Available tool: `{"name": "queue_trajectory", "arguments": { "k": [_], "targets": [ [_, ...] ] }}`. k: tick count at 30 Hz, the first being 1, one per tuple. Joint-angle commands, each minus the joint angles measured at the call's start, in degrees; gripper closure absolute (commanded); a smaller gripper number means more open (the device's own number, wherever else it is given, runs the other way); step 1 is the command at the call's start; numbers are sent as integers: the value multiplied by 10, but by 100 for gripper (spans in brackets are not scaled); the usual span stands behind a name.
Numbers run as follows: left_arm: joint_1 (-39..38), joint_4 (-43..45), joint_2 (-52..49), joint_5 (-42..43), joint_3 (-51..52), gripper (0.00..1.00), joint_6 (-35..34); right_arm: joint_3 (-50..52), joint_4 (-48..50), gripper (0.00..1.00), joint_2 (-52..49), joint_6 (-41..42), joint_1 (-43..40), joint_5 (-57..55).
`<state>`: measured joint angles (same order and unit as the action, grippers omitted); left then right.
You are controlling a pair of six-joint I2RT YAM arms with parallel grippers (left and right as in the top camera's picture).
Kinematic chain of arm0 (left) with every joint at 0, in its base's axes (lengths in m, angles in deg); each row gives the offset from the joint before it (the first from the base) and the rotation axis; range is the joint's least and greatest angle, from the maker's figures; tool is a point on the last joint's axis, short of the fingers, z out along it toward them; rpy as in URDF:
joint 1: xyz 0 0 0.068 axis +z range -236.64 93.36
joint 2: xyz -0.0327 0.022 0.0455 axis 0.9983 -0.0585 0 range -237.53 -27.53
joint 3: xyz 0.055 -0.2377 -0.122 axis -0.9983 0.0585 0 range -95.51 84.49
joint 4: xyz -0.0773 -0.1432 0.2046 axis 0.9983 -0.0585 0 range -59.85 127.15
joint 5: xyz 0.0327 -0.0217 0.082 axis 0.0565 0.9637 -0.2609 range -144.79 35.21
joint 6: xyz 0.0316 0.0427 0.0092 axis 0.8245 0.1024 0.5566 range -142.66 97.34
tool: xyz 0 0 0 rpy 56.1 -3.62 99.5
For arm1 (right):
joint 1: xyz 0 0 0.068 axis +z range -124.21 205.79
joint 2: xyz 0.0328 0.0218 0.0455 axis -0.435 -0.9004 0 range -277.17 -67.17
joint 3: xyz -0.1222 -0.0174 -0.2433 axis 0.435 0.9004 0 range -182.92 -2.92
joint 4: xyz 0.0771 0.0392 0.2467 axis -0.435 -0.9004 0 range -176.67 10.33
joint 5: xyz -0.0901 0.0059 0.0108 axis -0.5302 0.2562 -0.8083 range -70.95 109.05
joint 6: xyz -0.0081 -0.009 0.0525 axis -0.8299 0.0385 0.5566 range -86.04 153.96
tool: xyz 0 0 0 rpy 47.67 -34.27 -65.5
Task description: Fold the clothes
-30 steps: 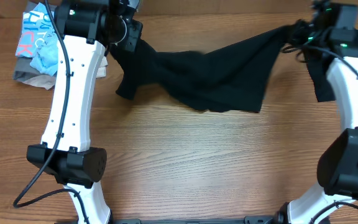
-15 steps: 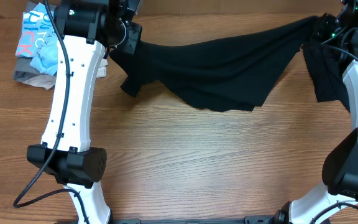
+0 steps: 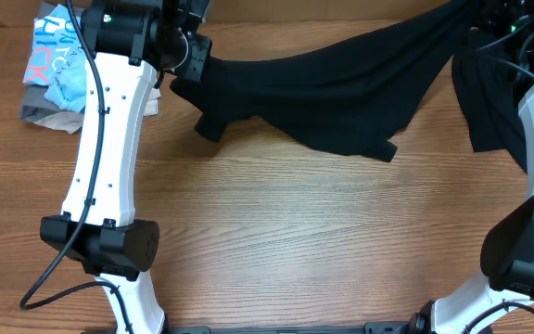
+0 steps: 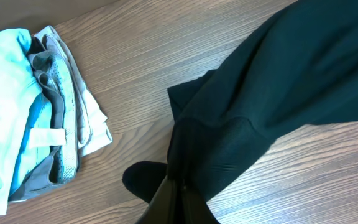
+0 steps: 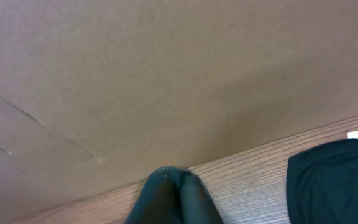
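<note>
While the overhead view looks down, the black garment (image 3: 341, 93) hangs stretched between both grippers, one end near the blue pile (image 3: 52, 67), its lower edge sagging onto the table (image 3: 276, 232). The left gripper (image 3: 191, 56) pinches the end nearer the pile. The right gripper (image 3: 489, 13) is opening at the end farthest from it, above a second black cloth (image 3: 485, 102). From the left wrist, narrow jaws clamp the garment close beside the pile. From the right wrist, the fingers (image 5: 194, 199) sit slightly open in black fabric before a brown wall (image 5: 166, 74).
</note>
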<state>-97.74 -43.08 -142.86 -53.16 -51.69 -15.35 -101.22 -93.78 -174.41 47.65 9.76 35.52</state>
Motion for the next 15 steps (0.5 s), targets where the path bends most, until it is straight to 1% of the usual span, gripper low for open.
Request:
{"name": "queue_trajectory", "arguments": {
  "k": [1,5,7,8,11,13,14,15],
  "targets": [
    [2,1,15,-5,-10,96,-12,-19,-10,0,6,-2,0,-10],
    [2,0,15,-5,-10,96,-12,-19,-95,0,6,-2,0,-5],
    [2,-2,15,-5,-10,96,-12,-19,-177,0,6,-2,0,13],
    [2,-1,14,-5,-10,96,-12,-19,-198,0,6,-1,0,18],
    [2,-1,14,-5,-10,96,-12,-15,-340,0,6,-2,16,29],
    [2,-1,14,-5,-9,96,-14,-1,-381,0,6,-7,31,29],
    [2,-1,13,-5,-9,96,-19,17,-397,2,6,-20,50,27],
    [2,-1,12,0,-9,96,-21,37,-395,10,6,-27,69,22]
  ]
}}
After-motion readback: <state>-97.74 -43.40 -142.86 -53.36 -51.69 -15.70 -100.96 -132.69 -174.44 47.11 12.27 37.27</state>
